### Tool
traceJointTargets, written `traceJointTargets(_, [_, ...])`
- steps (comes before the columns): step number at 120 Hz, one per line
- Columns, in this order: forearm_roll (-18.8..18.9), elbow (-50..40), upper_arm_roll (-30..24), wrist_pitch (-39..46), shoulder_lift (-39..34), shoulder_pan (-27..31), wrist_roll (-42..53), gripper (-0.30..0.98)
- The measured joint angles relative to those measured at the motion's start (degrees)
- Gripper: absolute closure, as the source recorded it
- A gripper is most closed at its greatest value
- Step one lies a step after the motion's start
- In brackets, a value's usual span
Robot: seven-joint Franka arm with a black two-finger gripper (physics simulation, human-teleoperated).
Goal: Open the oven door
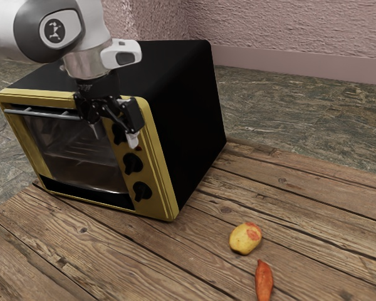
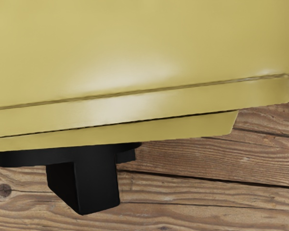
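In the exterior view my gripper [image 1: 114, 137] points down in front of the oven's upper front, near the knob column. Its two fingertips stand apart, and I make out nothing held between them. The oven door [image 1: 75, 147] has a dark glass pane and looks shut. Its metal handle bar [image 1: 41, 113] runs along the top edge, with its right-hand end hidden behind the gripper. In the wrist view the oven's yellow front frame [image 2: 135, 48] lies close to the hand, and a black knob [image 2: 96, 183] juts out beyond its edge.
Below the gripper, two more black knobs [image 1: 133, 163] stick out from the yellow panel. The oven's black body [image 1: 188, 113] rises behind. On the wooden table [image 1: 138, 257] lie a yellow-red fruit [image 1: 243, 239] and an orange-red carrot-like vegetable [image 1: 263, 281].
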Motion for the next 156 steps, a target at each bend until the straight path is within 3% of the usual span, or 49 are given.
traceJointTargets(16, [0.1, 0.2, -0.1, 1.7, -0.2, -1.5, 0.1, 0.0])
traceJointTargets(23, [-0.2, 3.7, 1.1, 1.9, -5.2, -4.1, 0.6, 0.0])
traceJointTargets(27, [-0.7, 6.0, 5.1, 2.3, -11.5, -8.4, 3.1, 0.01])
traceJointTargets(33, [-0.9, 7.6, 12.3, 2.7, -18.2, -4.2, 8.6, 0.01])
traceJointTargets(41, [5.1, 8.9, 19.1, 2.9, -21.7, -1.2, 15.2, 0.01])
traceJointTargets(47, [8.2, 0.6, 22.1, 5.9, -27.7, -0.5, 20.6, 0.01])
traceJointTargets(57, [12.0, -24.2, 26.6, 16.8, -43.7, 0.2, 30.8, 0.0])
traceJointTargets(68, [14.3, -36.7, 32.4, 27.5, -49.7, -0.4, 42.3, 0.0])
traceJointTargets(93, [15.4, -41.1, 34.6, 40.1, -51.5, -0.8, 63.6, 0.0])
traceJointTargets(129, [14.4, -40.8, 34.9, 45.1, -50.9, -2.2, 83.8, 0.0])
traceJointTargets(146, [14.4, -34.1, 39.9, 44.4, -46.5, -11.2, 89.7, 0.0])
traceJointTargets(156, [14.5, -30.9, 41.0, 43.4, -42.7, -13.5, 92.0, 0.0])
